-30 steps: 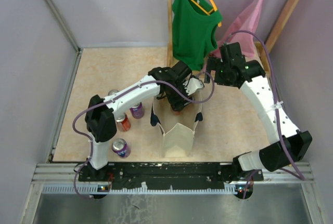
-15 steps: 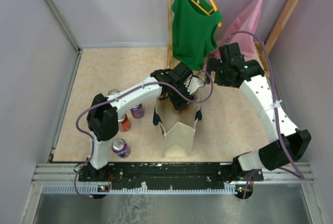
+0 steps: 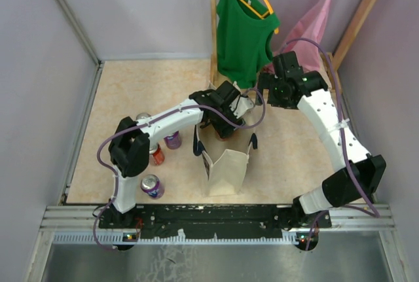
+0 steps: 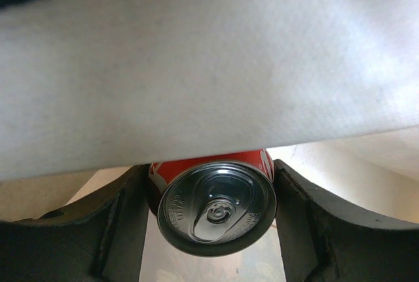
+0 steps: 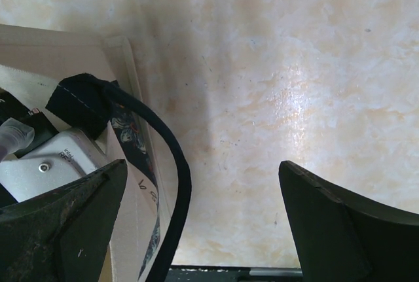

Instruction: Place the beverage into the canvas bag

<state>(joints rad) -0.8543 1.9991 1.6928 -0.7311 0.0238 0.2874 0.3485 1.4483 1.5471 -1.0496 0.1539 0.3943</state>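
The beige canvas bag [image 3: 226, 169] stands in the middle of the table, with its navy handles [image 3: 253, 142] hanging at its sides. My left gripper [image 3: 225, 127] is at the bag's far rim and is shut on a red beverage can [image 4: 216, 198]. In the left wrist view the can's silver top faces the camera and beige canvas [image 4: 196, 66] fills the frame above it. My right gripper [image 3: 263, 92] is open and empty, to the right of and beyond the bag. In the right wrist view its jaws [image 5: 201, 172] stand wide apart over bare table, with the bag's rim [image 5: 124, 92] and a navy handle [image 5: 175, 184] at the left.
Two purple cans [image 3: 172, 139] [image 3: 152, 186], an orange-red can [image 3: 155, 156] and another can [image 3: 142, 117] stand left of the bag. A green tank top [image 3: 242, 27] and a pink garment [image 3: 308, 27] hang from a wooden rack at the back. Walls enclose the table.
My right gripper has stayed open beyond the bag's far rim. My left gripper with the can has shifted slightly toward the bag.
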